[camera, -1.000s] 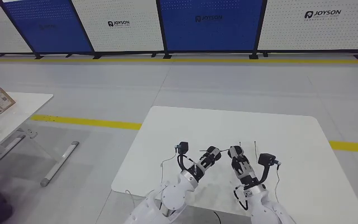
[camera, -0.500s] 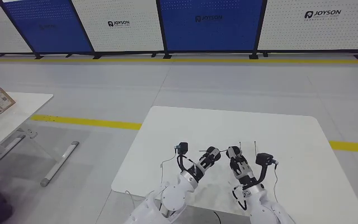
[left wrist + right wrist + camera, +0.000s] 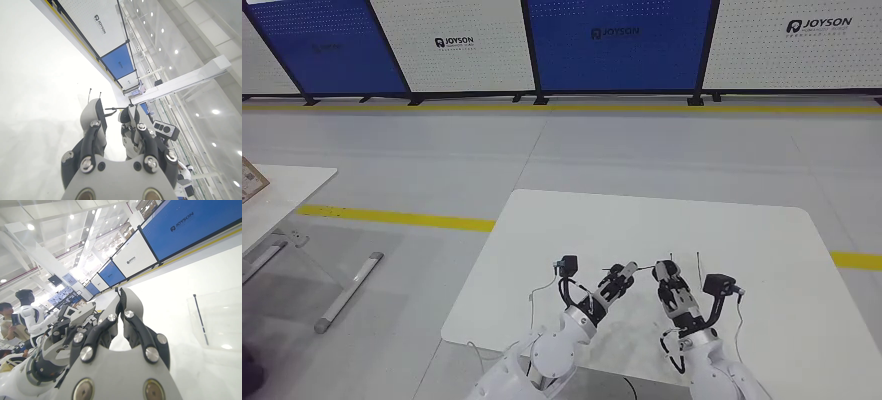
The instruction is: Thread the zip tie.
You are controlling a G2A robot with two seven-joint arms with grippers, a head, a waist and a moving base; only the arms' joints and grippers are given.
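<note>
A thin black zip tie (image 3: 113, 108) hangs above the white table (image 3: 742, 230) between my two grippers. My right gripper (image 3: 121, 291) is shut on it, and the zip tie's head (image 3: 116, 289) pokes out past the fingertips. My left gripper (image 3: 115, 108) is open, its fingers on either side of the tie's free end, which bends toward one black pad (image 3: 100, 113). From above, the left gripper (image 3: 625, 271) and right gripper (image 3: 665, 268) face each other a short gap apart near the table's front edge.
Two spare zip ties (image 3: 698, 262) lie just beyond the grippers, one zip tie (image 3: 200, 319) in a clear shallow tray (image 3: 223, 313). The table stretches bare to the far and right sides. Its front edge (image 3: 457, 335) is close behind the arms.
The right gripper edged toward the left one, then back a little. The left gripper's fingers look more spread now, with the tie showing between the two grippers.
</note>
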